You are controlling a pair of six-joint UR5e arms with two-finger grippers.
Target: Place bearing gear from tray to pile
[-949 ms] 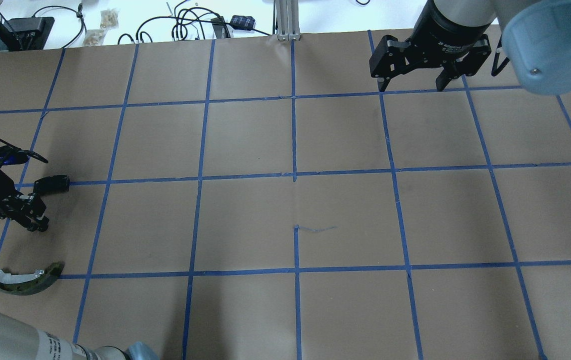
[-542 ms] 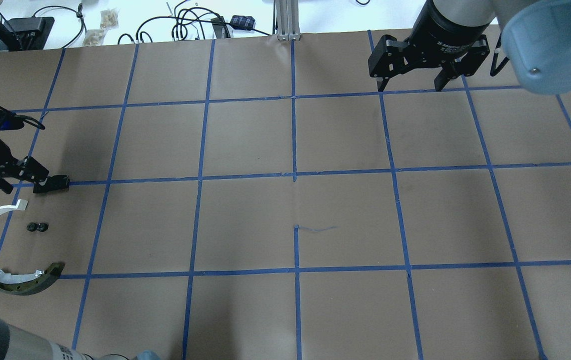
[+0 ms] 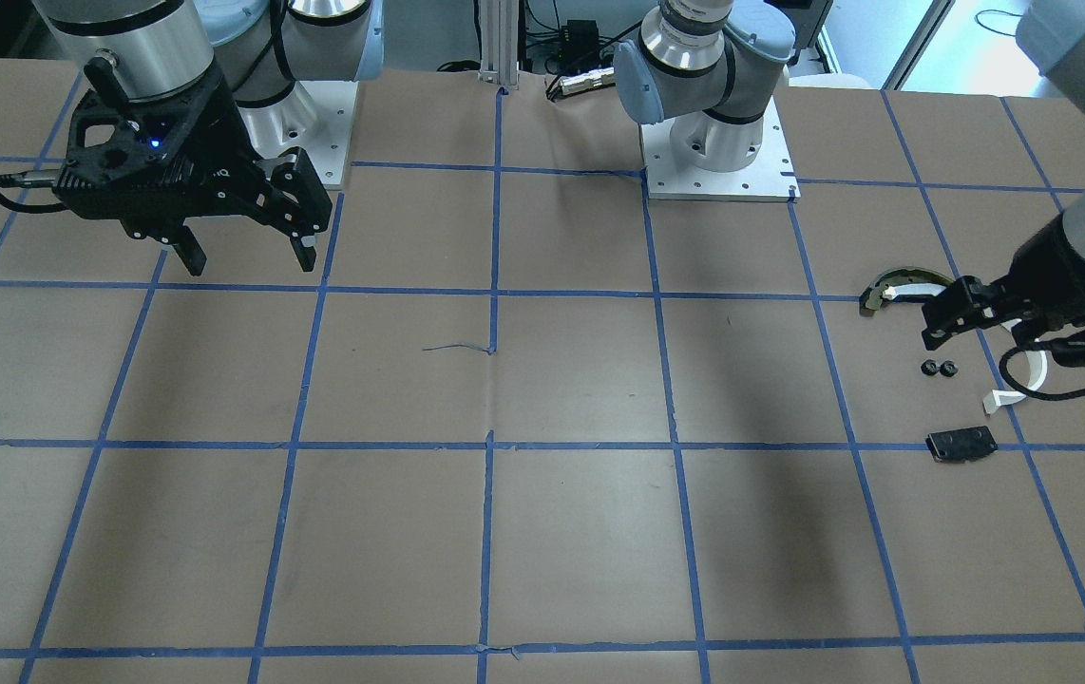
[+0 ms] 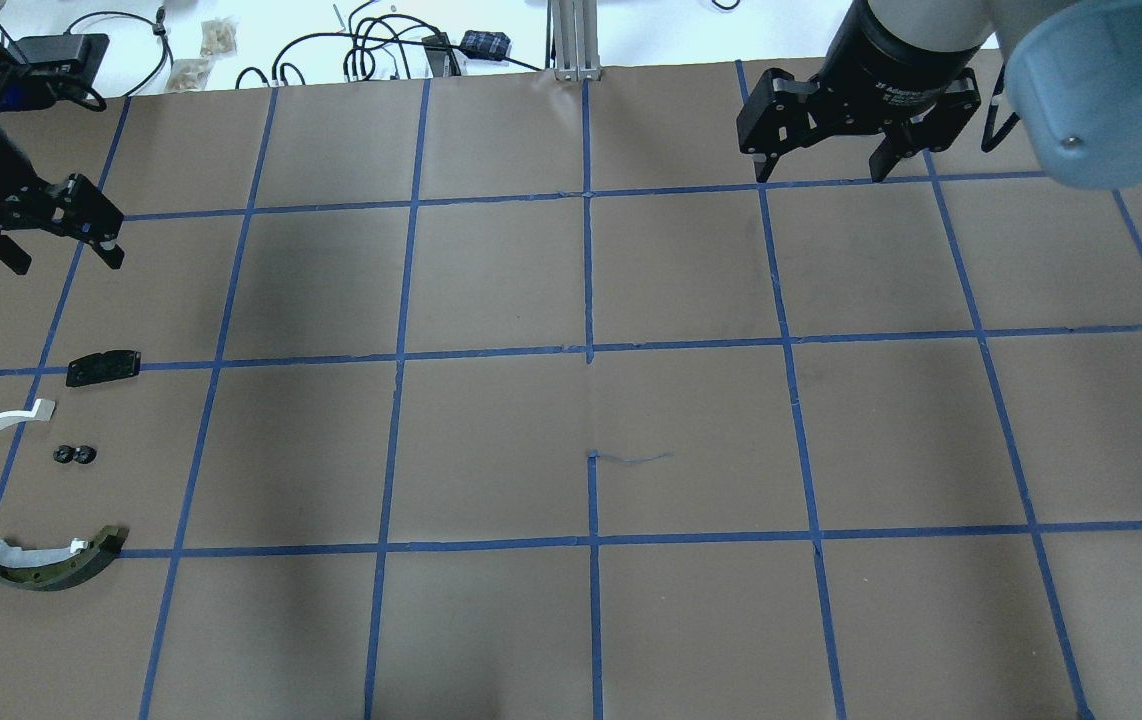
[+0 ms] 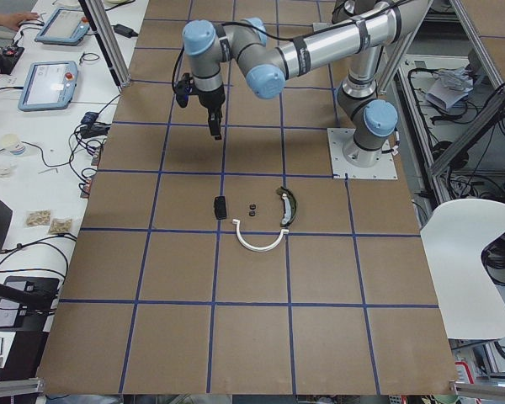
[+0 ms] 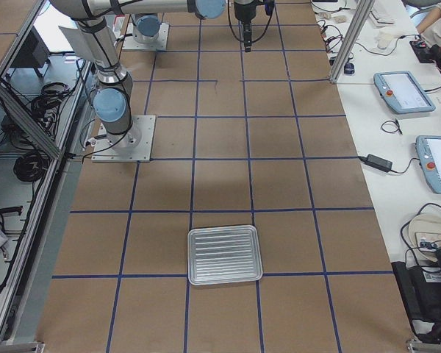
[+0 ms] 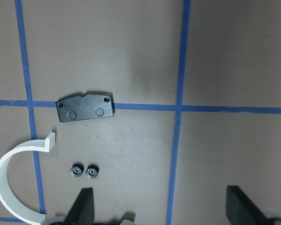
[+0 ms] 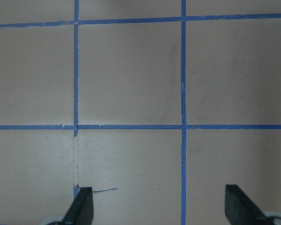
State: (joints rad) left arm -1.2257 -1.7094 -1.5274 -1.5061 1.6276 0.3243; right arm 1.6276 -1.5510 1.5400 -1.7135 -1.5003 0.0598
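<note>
Left tool (image 7: 159,199) hangs spread — two bearing gears (image 7: 92,172) (side by side) lie near the white half-ring (image 7: 0,180).

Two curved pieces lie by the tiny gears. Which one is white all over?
The half-ring, the thinner, wider-sweeping arc. The other curved piece is dark olive and carries only a white strip along its inner edge.

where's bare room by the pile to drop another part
Crowded around the two gears, ringed by the black plate, white half-ring and olive curved piece. Bare paper lies just right of the gears in the overhead view, and across the middle squares.
</note>
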